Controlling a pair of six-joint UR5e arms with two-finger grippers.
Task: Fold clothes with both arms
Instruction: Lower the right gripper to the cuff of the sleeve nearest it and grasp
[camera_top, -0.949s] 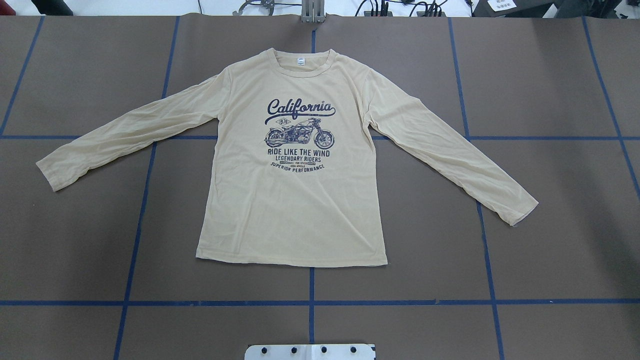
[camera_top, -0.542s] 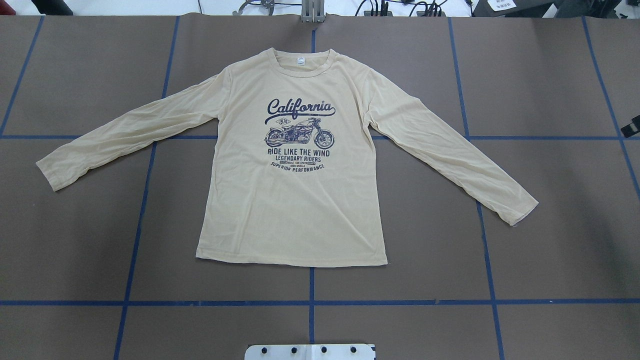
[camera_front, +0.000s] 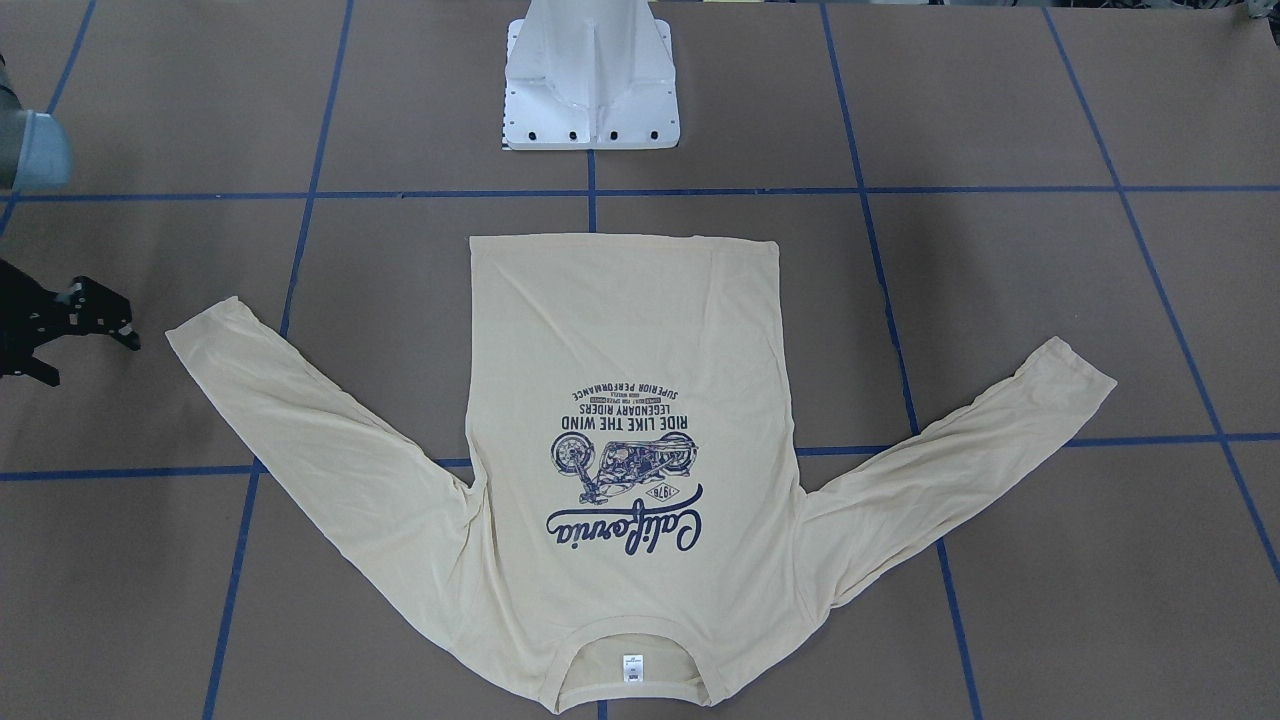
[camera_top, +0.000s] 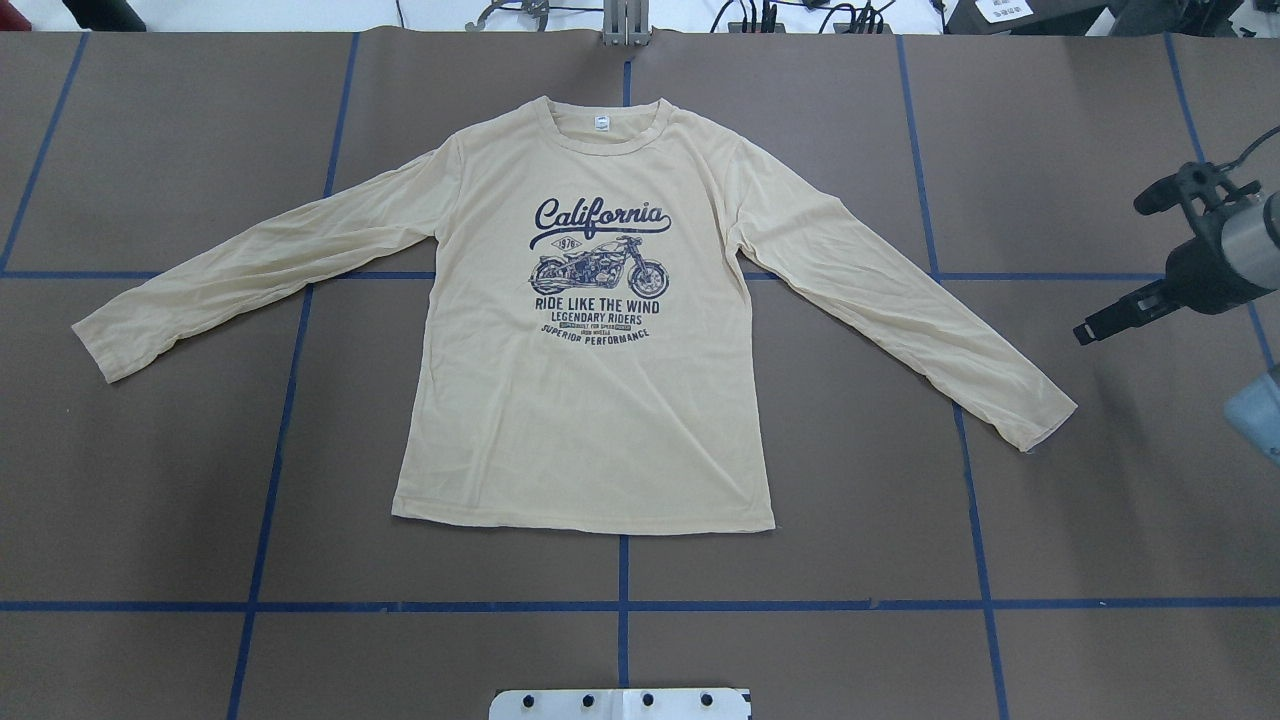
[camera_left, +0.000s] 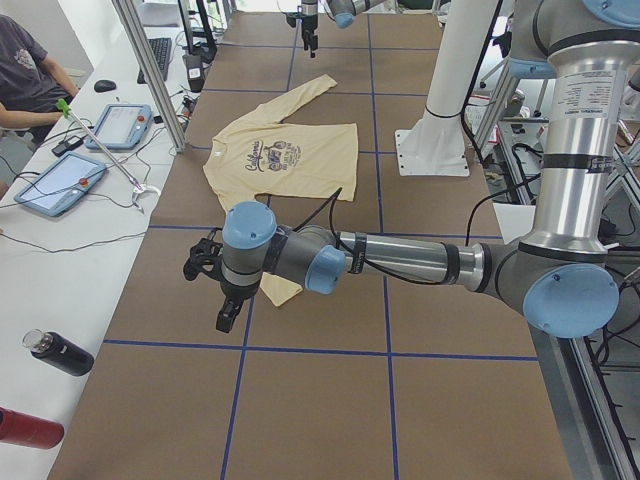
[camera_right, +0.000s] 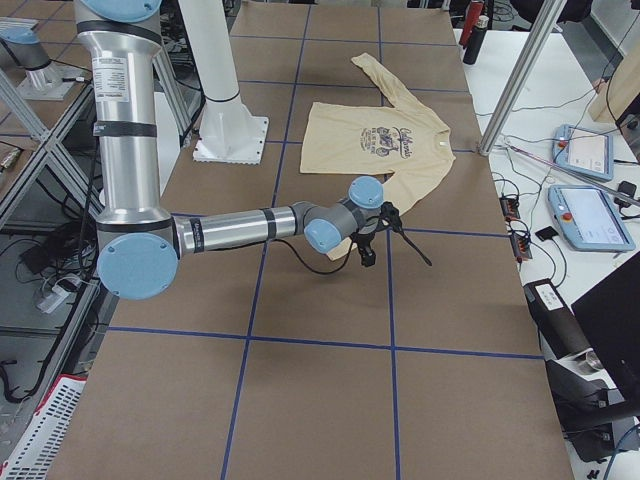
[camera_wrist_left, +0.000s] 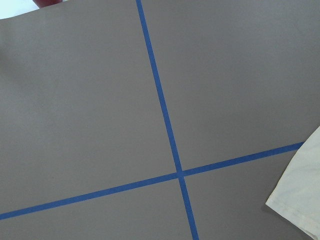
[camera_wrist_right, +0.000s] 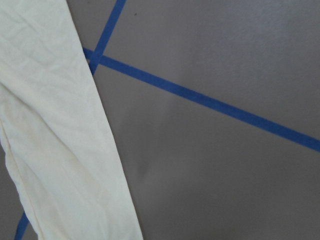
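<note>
Shirt (camera_top: 590, 420): lay flat, print up, sleeves spread, mid tabletop (camera_top: 180, 480).
Tabletop: brown, with a blue tape (camera_top: 800, 605) grid.
Right claw (camera_front: 92, 360): fingers apart, near one cuff.
Left claw (camera_left: 215, 295): state unclear.
Side bench (camera_left: 60, 260): held tablets (camera_left: 58, 183).

Blue tape lines (camera_top: 800, 605) cross the brown table (camera_top: 1100, 520), where a white pedestal (camera_front: 590, 90) stands.

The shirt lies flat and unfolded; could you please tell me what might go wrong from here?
1. The shirt is thin and flat on the table; the open right gripper may pinch only one layer of the near cuff, or miss it.
2. The other cuff barely enters the left wrist view, so the left gripper may grasp off-centre and skew the fold.
</note>
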